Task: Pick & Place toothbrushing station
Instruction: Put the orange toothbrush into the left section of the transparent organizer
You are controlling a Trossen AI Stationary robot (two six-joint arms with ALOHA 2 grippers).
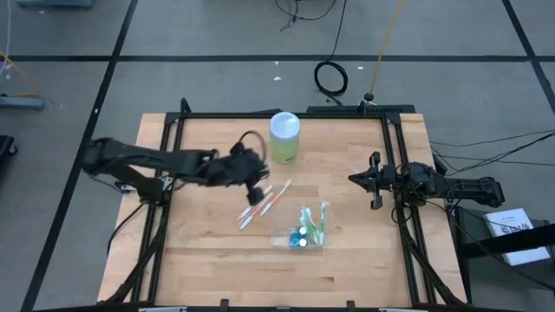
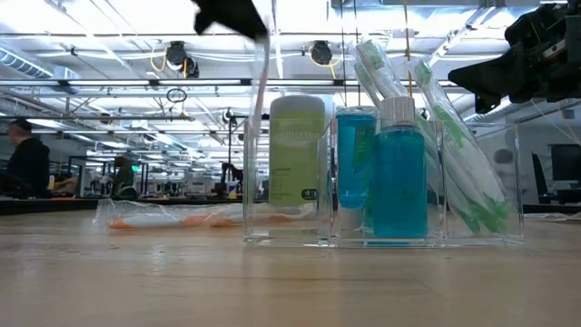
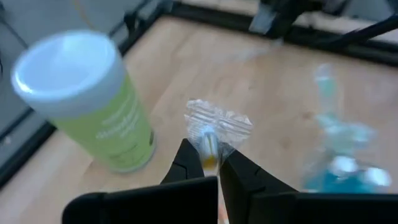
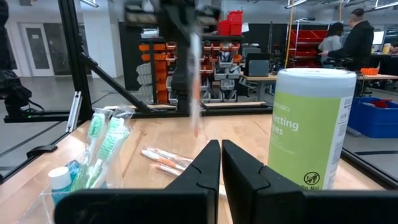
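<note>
My left gripper (image 3: 214,167) is shut on a wrapped orange toothbrush (image 4: 194,84), high above the table's middle (image 1: 257,179). More wrapped orange toothbrushes (image 1: 260,206) lie flat on the wood just nearer than it. A clear organizer (image 1: 305,232) stands toward the near edge. It holds green toothbrushes (image 2: 454,154) leaning in it and blue bottles (image 2: 398,177). My right gripper (image 1: 354,179) is shut and touches nothing, waiting at the table's right side. My left gripper pinches one end of the wrapped toothbrush (image 3: 210,148) between its two fingers. The wrapper's crinkled clear end (image 3: 219,121) sticks out past the fingertips. The toothbrush (image 2: 263,100) hangs nearly upright below the gripper, clear of the table.
A green canister with a white lid (image 1: 284,137) stands upright just beyond the left gripper, toward the far edge. Black frame rails (image 1: 395,165) run along the table's left, right and far sides. Bare wood lies at the near left (image 1: 199,251).
</note>
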